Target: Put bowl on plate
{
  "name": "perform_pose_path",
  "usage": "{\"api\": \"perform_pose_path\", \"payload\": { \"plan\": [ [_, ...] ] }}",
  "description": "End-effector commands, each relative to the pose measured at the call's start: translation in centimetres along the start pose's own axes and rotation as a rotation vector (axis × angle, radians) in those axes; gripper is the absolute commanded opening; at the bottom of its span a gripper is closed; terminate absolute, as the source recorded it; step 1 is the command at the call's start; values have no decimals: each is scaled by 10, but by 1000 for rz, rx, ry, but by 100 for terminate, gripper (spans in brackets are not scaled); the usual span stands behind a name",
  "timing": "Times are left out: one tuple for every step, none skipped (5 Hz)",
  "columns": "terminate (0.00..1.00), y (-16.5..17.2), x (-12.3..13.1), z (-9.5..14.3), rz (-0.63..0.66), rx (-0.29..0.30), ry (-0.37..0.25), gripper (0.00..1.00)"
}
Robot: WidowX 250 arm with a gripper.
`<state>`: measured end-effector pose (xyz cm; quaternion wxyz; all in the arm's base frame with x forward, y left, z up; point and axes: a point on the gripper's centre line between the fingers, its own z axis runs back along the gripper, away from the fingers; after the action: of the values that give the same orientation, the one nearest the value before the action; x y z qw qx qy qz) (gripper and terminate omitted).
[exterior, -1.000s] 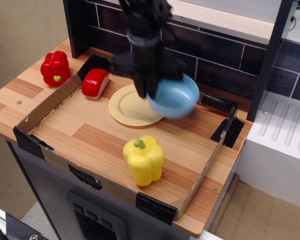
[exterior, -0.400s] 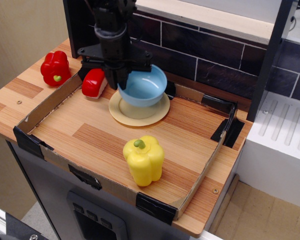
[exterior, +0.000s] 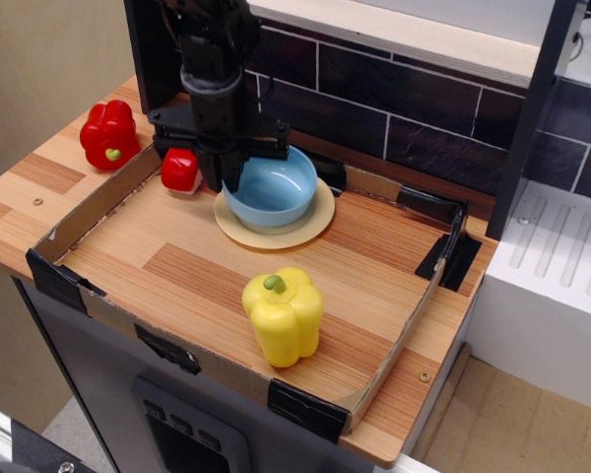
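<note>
The light-blue bowl [exterior: 276,193] sits on the pale-yellow plate [exterior: 313,222] at the back middle of the cardboard tray. The plate's rim shows around the bowl's front and right. My black gripper [exterior: 229,177] comes down from above onto the bowl's left rim. Its jaws look closed on that rim. The arm hides the rim's far-left part.
A yellow pepper [exterior: 284,315] stands in the front middle of the tray. A red toy [exterior: 179,169] lies just left of the gripper. A red pepper [exterior: 109,133] stands outside the tray wall [exterior: 89,212] at the left. A dark tiled wall [exterior: 424,108] stands behind, and a white rack [exterior: 561,246] to the right.
The gripper has carried the bowl left from beside the plate's right edge to over the plate, then lowered it onto the plate.
</note>
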<state>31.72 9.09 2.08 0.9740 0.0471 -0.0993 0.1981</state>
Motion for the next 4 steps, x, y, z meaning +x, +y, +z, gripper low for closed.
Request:
{"api": "perform_pose_path", "payload": {
  "plan": [
    [0, 3, 8, 16, 41, 11, 2, 100],
    [0, 4, 8, 32, 46, 32, -18, 100],
    [0, 2, 7, 60, 56, 40, -88, 100],
    [0, -8, 3, 87, 30, 4, -103, 100]
  ]
}}
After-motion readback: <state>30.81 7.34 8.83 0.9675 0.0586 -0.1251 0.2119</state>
